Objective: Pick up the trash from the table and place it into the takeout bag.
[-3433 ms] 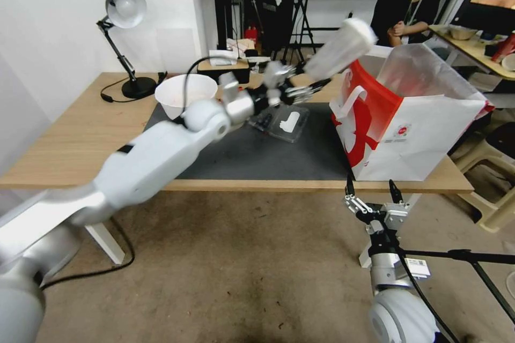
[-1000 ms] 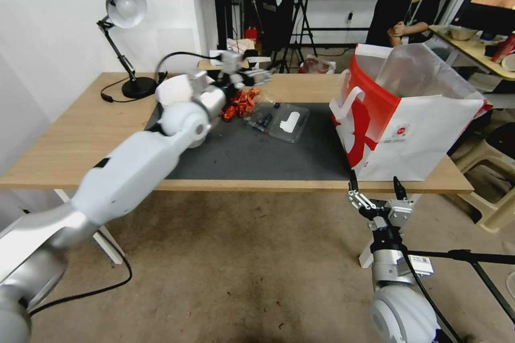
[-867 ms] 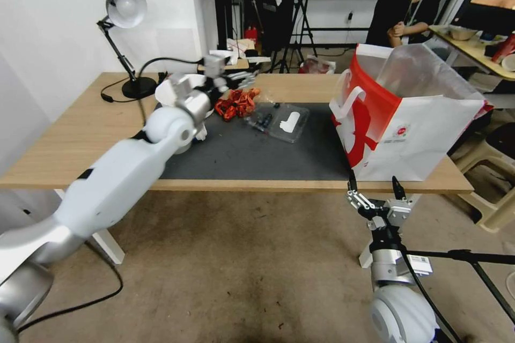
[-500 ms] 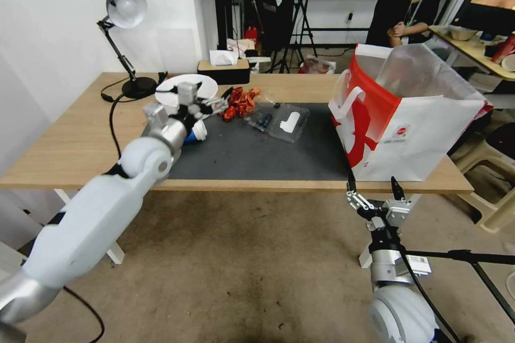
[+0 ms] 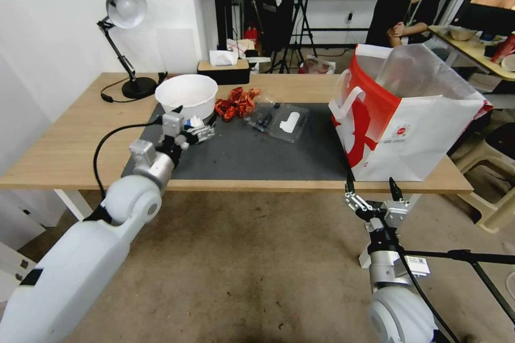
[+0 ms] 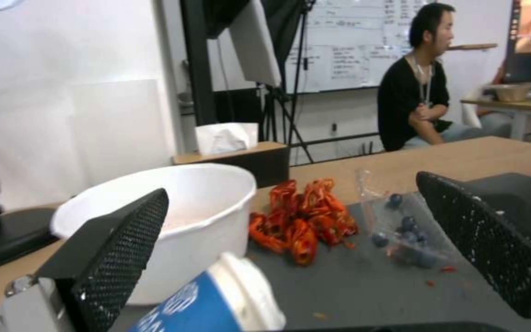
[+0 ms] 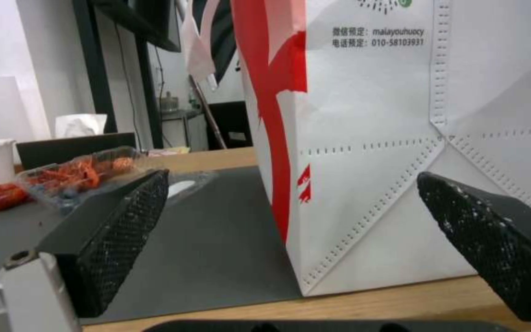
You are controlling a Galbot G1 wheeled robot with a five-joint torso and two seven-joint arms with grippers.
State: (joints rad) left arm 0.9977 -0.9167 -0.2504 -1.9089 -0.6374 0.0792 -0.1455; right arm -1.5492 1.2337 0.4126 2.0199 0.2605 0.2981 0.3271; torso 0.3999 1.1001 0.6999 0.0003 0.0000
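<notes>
The left tool [image 5: 203, 129] hangs wide open over the mat [image 5: 257, 155], its fingers either side of the blue cup [image 6: 216, 299] lying there, not gripping it. The right tool [image 5: 373, 193] waits open in front of the worktop [image 5: 75, 134] edge, by the bag [image 5: 413, 123].

Blue paper cup [image 6: 207, 302] is cut off by the left wrist pic's edge: only lid end and a bit of blue wall show. In head view the cup [image 5: 194, 122] is mostly hidden behind the left gripper [image 5: 201, 131], so can't tell if fingers touch it. Takeout bag [image 7: 401, 138] runs off the right wrist pic on two sides (top out of frame). Bag's inside [image 5: 413, 72] is veiled by a cloudy liner; contents can't be made out. Clear tray [image 5: 279, 120] contents too small to tell in head view.
</notes>
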